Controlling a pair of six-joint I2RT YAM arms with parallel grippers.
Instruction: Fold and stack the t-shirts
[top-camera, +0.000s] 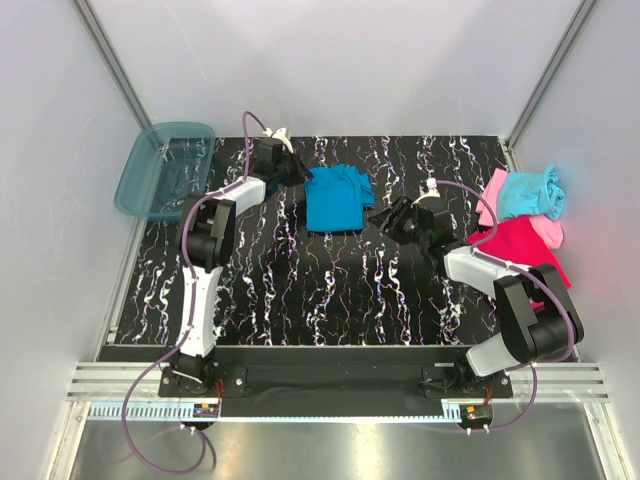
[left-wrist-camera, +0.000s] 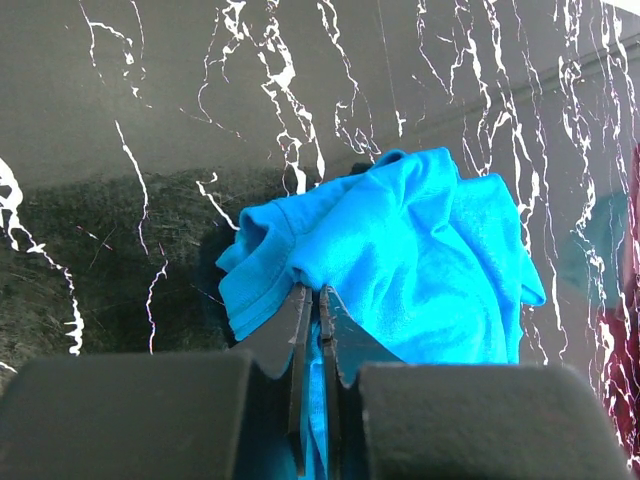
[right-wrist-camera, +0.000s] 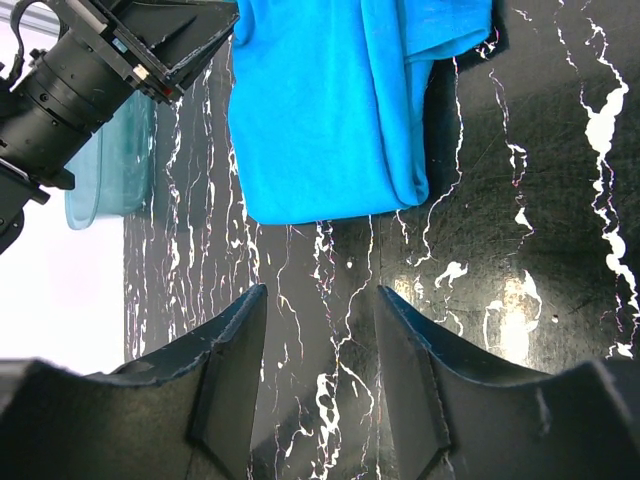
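As my left arm reached far over the bench (top-camera: 300, 290), my left claw (left-wrist-camera: 314, 296) stood pinched on the blue t-shirt (left-wrist-camera: 420, 260), lying mid-bench toward the back; my right claw (right-wrist-camera: 320, 295), arm bent low, gaped empty just beside it.

The right gripper (right-wrist-camera: 322, 292) hangs with jaws apart above the black marbled table (right-wrist-camera: 530, 250). Just beyond lies the blue t-shirt (right-wrist-camera: 330, 110), with the left arm (right-wrist-camera: 90, 70) at its edge and a teal bin (right-wrist-camera: 105, 165) behind.
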